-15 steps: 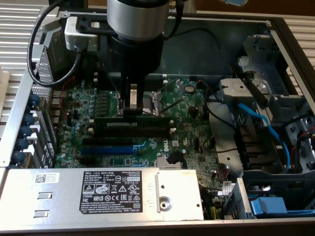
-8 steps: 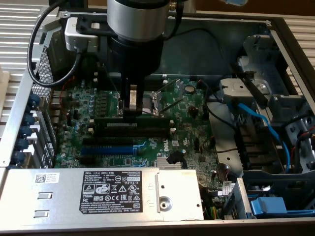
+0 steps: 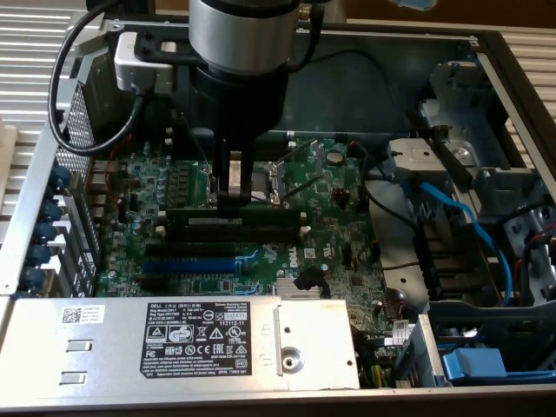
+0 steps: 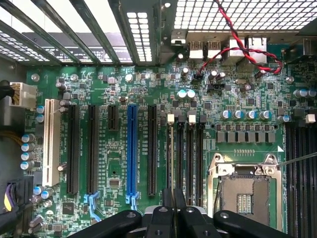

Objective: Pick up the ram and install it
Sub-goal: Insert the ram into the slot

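The ram [image 3: 265, 215] is a long dark stick standing on edge over the black memory slots [image 3: 234, 234] of the green motherboard [image 3: 330, 217]. My gripper [image 3: 234, 201] comes straight down on its middle, its two fingers shut on the stick's top edge. In the wrist view the ram [image 4: 172, 163] shows edge-on as a thin dark line along the outermost memory slot beside the black expansion slots, running out from between the gripper's [image 4: 173, 201] fingers. Whether the stick is seated in the slot I cannot tell.
The blue expansion slot [image 3: 187, 263] lies just beyond the memory slots. The open CPU socket [image 3: 269, 178] sits on the gripper's other side. A metal cover with a label [image 3: 191, 334] borders the board. Blue cables [image 3: 460, 217] and drive bays stand at the exterior view's right.
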`<state>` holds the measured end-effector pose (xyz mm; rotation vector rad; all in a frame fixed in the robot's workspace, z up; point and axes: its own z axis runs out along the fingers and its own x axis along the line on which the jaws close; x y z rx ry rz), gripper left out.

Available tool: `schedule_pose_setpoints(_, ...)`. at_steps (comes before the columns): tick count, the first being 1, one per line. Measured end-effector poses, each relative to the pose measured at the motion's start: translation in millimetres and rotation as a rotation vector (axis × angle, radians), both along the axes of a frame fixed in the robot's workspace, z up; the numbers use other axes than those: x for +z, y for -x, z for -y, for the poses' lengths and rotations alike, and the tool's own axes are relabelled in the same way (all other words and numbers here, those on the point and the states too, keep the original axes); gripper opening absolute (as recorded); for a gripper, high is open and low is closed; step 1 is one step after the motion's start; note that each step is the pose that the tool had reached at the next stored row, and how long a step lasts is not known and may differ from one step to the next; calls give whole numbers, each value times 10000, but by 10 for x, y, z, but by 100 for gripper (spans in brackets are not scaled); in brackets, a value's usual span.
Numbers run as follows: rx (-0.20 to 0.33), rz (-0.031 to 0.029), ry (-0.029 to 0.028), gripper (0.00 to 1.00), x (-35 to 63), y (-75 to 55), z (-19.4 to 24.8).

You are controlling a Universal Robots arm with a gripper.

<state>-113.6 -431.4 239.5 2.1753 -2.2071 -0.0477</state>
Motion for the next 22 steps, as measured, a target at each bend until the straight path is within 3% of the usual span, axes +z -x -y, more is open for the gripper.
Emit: schedule_pose_setpoints(22,-84,0,1,12,-26,1,0)
